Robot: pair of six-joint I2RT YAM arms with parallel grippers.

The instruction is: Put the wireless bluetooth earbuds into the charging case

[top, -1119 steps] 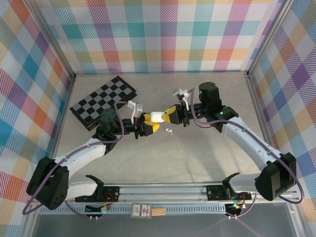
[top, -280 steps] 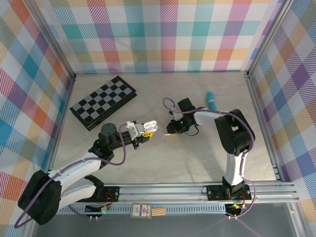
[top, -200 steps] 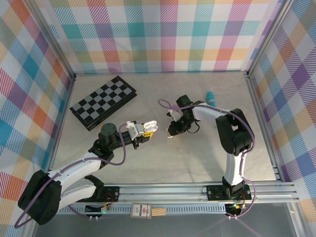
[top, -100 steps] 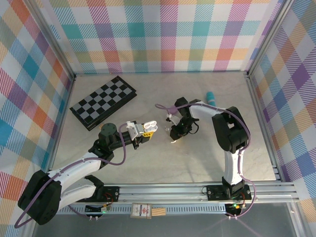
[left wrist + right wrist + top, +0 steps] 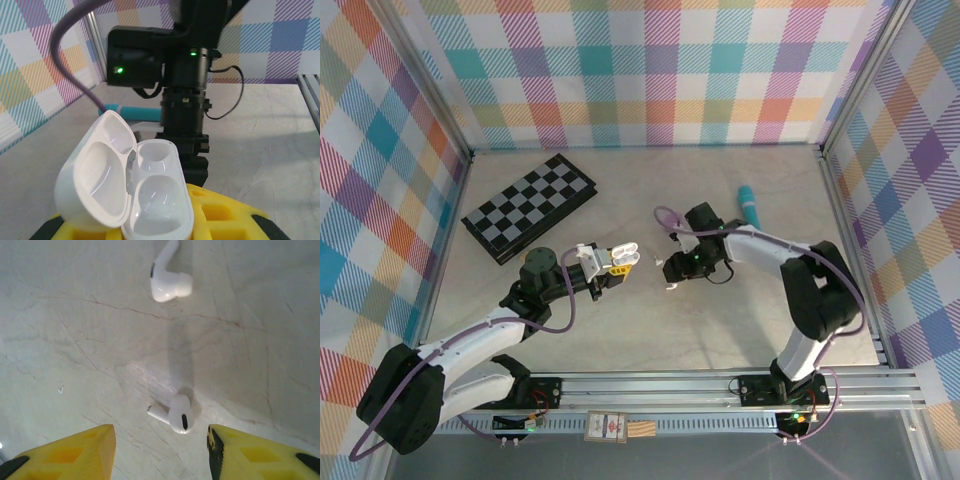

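My left gripper [image 5: 617,262] is shut on a white charging case [image 5: 156,200], which it holds up with the lid [image 5: 95,175] swung open to the left. Both wells of the case look empty. My right gripper [image 5: 674,270] points down at the table just right of the case. In the right wrist view its yellow fingers [image 5: 65,452] stand apart, so the gripper [image 5: 160,450] is open. A white earbud [image 5: 177,415] lies on the table between the fingers, touching neither. A second white earbud [image 5: 170,282] lies farther off. A small white earbud [image 5: 669,287] shows below the gripper.
A folded chessboard [image 5: 530,205] lies at the back left. A teal pen-like object [image 5: 749,204] lies at the back right, also behind the right arm [image 5: 185,100] as a teal stick [image 5: 135,111]. The metal rail [image 5: 650,385] runs along the near edge.
The right gripper's fingers have parted over the table, and that arm's elbow has swung out to the right. The left arm has moved down with the case.
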